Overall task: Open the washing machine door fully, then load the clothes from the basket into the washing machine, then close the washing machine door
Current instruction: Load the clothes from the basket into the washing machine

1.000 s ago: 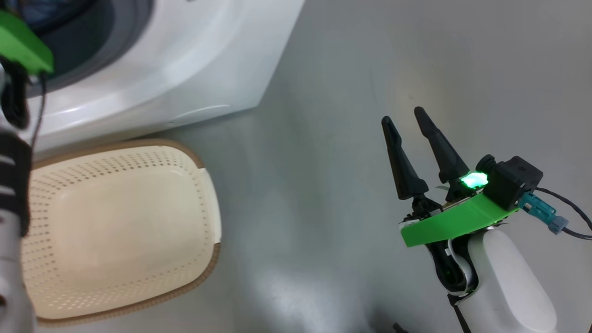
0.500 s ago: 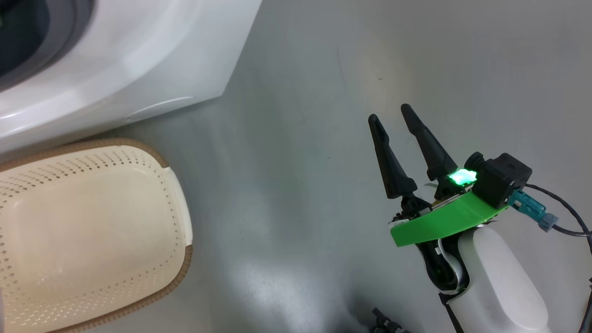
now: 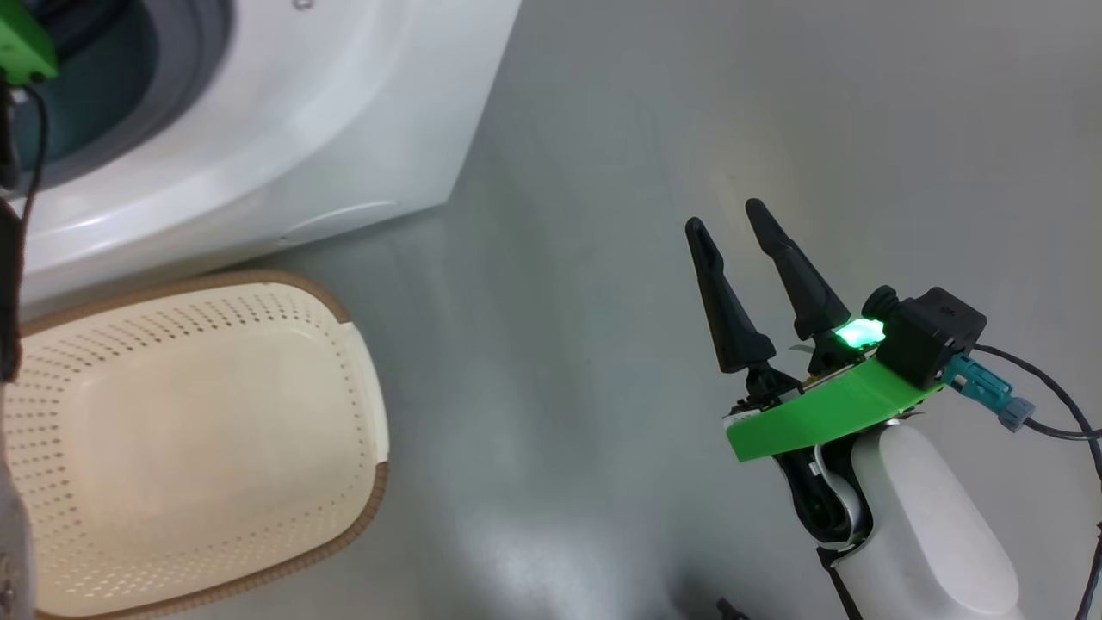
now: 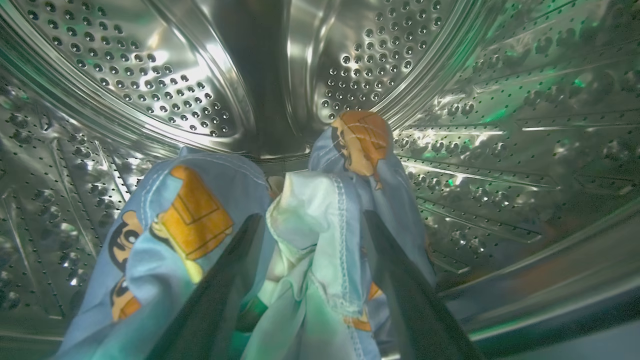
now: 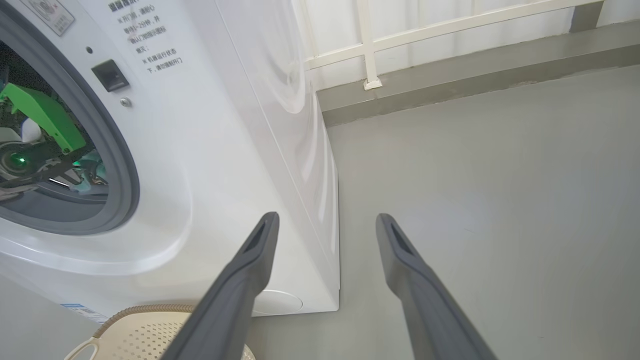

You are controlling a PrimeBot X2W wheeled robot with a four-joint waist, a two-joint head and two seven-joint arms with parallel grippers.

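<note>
Inside the washing machine (image 4: 150,75), left tool (image 4: 312,216) gapes wide around the clothes (image 4: 190,220); right tool (image 3: 726,216) also spread, empty.

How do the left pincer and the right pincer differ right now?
The left pincer sits inside the steel drum of the washing machine, while the right pincer hangs outside over the grey floor. The left pincer has a light-blue bear-print garment between its fingers; the right pincer has nothing between its fingers. Both stand open, with long dark fingers.
</note>
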